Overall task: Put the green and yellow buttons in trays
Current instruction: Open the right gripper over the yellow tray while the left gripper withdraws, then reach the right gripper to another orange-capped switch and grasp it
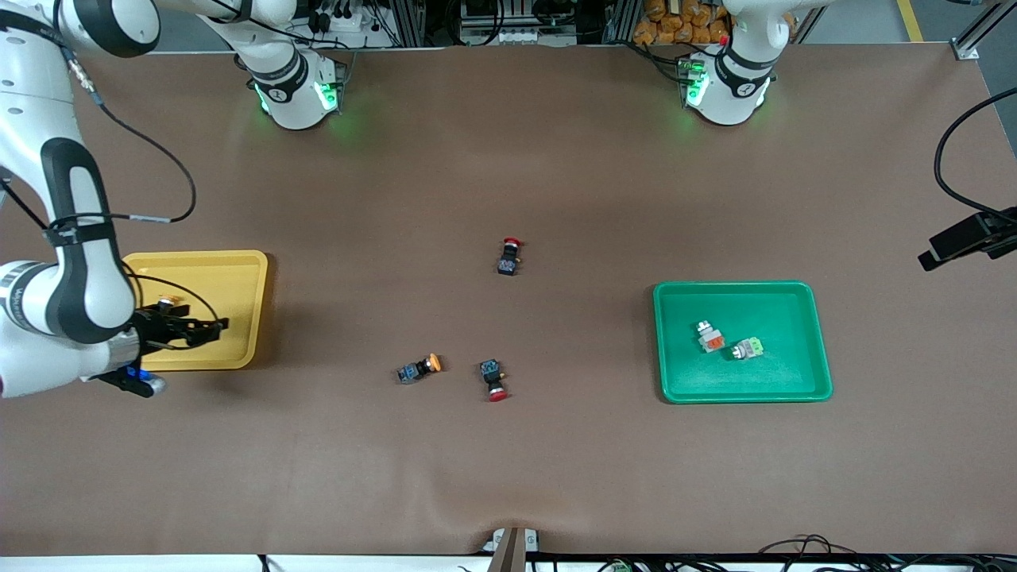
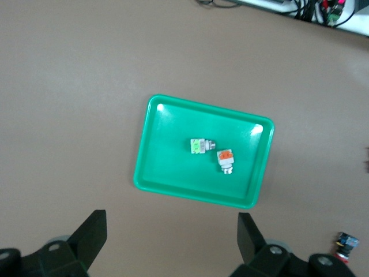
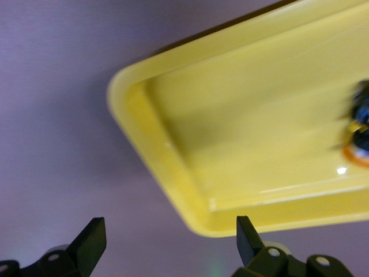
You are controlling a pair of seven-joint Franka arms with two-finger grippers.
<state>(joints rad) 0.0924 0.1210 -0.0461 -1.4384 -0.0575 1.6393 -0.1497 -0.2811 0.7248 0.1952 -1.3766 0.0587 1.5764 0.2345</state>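
From the front camera, the brown table (image 1: 508, 445) carries a yellow tray (image 1: 238, 278) toward the right arm's end and a green tray (image 1: 814, 349) toward the left arm's end. The right hand (image 1: 208, 327) hangs low over the yellow tray with its fingers parted and nothing between them, and a round-capped yellow button (image 1: 167, 303) lies in that tray just beside it. Two pale grey buttons rest close together in the green tray, one orange-capped (image 1: 710, 339) and one green-capped (image 1: 748, 348). On the bare table between the trays lies a second round orange-yellow button (image 1: 419, 368), and near it a red-capped switch (image 1: 494, 380); another red-capped switch (image 1: 509, 257) sits farther from the camera. The left hand shows here only in part; its black fingers reach in at the table's edge. In the left wrist view, the left hand (image 2: 172, 232) hovers high above the table with its fingers spread wide and empty, looking down on the green tray (image 2: 155, 167) with the green-capped button (image 2: 199, 146) and orange-capped button (image 2: 225, 159) side by side inside it. In the right wrist view, the right hand (image 3: 170, 232) is open over a corner of the yellow tray (image 3: 173, 167), and the button (image 3: 358, 135) appears blurred inside the tray.
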